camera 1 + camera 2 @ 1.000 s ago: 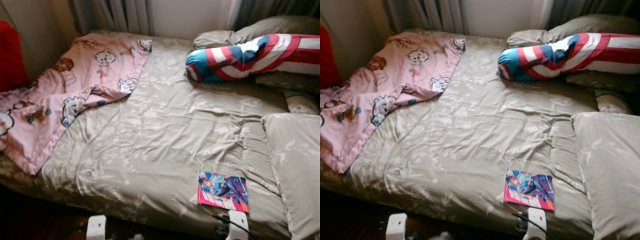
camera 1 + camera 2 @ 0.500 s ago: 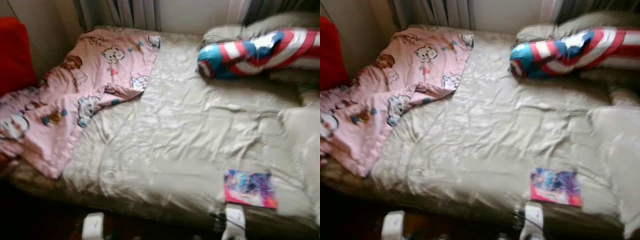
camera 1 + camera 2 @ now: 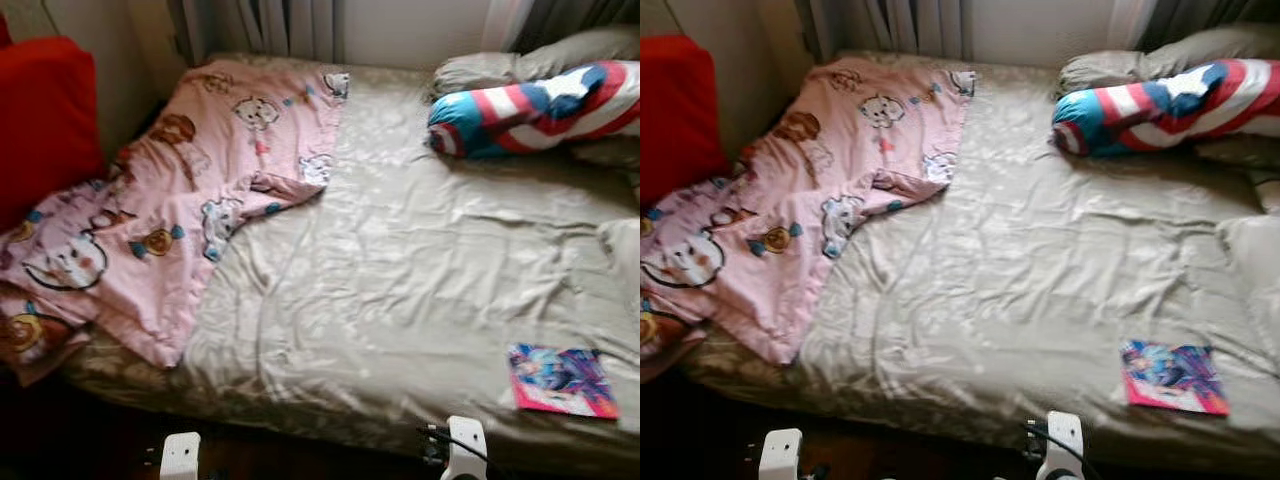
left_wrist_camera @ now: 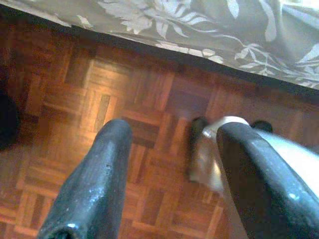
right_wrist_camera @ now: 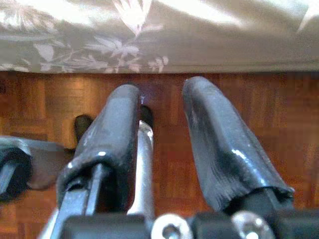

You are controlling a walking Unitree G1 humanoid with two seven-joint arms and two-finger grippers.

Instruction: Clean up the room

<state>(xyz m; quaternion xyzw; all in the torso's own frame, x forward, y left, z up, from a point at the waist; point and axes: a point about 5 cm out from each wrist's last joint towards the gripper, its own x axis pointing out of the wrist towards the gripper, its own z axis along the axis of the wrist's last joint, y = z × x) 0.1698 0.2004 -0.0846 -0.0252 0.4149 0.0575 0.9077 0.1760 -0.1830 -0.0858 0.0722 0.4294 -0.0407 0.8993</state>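
Bed (image 3: 400, 290) across most of the head views, covered in a wrinkled beige floral sheet, its near edge hanging down toward the floor. Pink cartoon blanket (image 3: 190, 190) bunched over the left part, one corner spilling off the near left edge. Magazine (image 3: 560, 380) flat on the sheet near the front right corner, well apart from the blanket. Striped red, white and blue bolster (image 3: 530, 110) at the far right, resting against beige pillows (image 3: 520, 65). Red cushion (image 3: 40, 120) at the far left, beside the wall. Curtains (image 3: 270, 25) behind the bed's far edge.

Below the bed's hem, dark wooden parquet floor (image 4: 114, 99). Left gripper (image 4: 169, 174) hanging low over that parquet, fingers spread apart, holding nothing. Right gripper (image 5: 162, 149) likewise low by the bed's edge, fingers parted with a narrow gap, nothing between them.
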